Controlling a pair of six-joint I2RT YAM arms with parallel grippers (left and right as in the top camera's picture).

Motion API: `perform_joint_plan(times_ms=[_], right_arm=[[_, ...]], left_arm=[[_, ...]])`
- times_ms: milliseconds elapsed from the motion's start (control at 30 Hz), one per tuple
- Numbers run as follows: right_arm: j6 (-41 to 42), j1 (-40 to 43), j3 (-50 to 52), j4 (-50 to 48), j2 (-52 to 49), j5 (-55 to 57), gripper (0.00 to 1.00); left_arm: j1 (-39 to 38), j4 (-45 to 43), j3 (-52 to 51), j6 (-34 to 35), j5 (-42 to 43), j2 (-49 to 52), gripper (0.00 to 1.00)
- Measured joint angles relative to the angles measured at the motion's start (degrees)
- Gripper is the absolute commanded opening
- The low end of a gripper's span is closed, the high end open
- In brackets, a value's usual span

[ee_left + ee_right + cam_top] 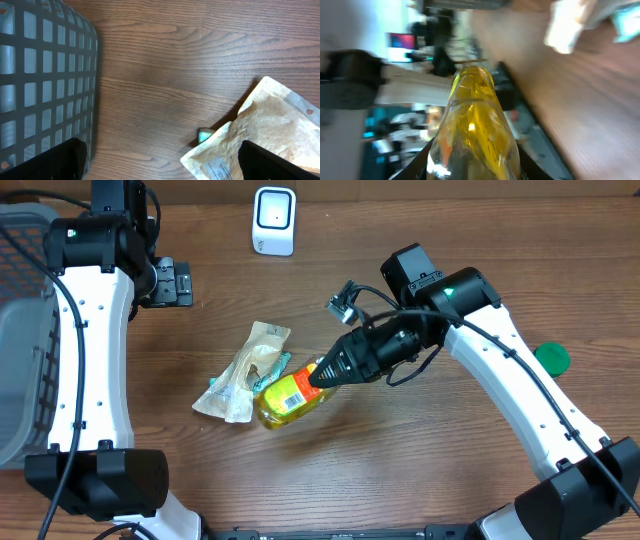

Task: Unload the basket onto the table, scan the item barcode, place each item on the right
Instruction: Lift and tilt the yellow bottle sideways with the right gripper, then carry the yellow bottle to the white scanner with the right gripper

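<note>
**Right arm has the bottle, left arm waits wide open**

Look at the right arm [520, 390]. It rises from its base at the near right corner and bends hard at the elbow toward the back of the desk [420, 470]. From there it doubles back, slanting down and left to the middle. The wrist is pitched low, and the right fingers [328, 370] are clamped on one end of the yellow bottle [285, 402].

The bottle is held in the air above mid-desk, tilted, with its orange label [292, 391] facing up. Its far end hangs well above the crumpled brown pouch [250, 365]. From the right wrist camera the bottle fills the lower centre, with a dark finger hugging each side.

The white scanner [274, 220] stands at the back edge, well apart from the bottle. A small green round thing [551, 357] lies on the desk beside the right arm.

Over on the other side, the left arm [95, 360] runs straight back along the grey basket [20, 330], its wrist turned inward at the far end. The left fingers [60, 160] are spread wide with nothing between them. Beneath them is bare wood, with the basket wall on one side and a corner of the pouch on the other.
</note>
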State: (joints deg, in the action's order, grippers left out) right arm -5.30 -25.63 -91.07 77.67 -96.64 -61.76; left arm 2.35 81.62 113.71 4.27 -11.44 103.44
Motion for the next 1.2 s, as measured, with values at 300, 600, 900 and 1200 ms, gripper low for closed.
perform_joint_plan(times_ms=[300, 600, 900, 1200], right_arm=[[-1.36, -0.02, 0.00, -6.36, 0.00, 30.60, 0.06], [1.49, -0.02, -10.78, -0.72, -0.09, 46.62, 0.06], [0.17, -0.76, -28.72, 3.93, 0.61, 50.31, 0.08], [-2.08, -5.79, -28.83, -9.27, -6.14, 55.98, 0.04]], left_arm=[[0.00, 0.00, 0.00, 0.00, 0.00, 0.00, 1.00], [0.00, 0.00, 0.00, 0.00, 0.02, 0.00, 1.00], [0.00, -0.02, 0.00, 0.00, 0.00, 0.00, 0.99], [0.00, -0.02, 0.00, 0.00, 0.02, 0.00, 1.00]])
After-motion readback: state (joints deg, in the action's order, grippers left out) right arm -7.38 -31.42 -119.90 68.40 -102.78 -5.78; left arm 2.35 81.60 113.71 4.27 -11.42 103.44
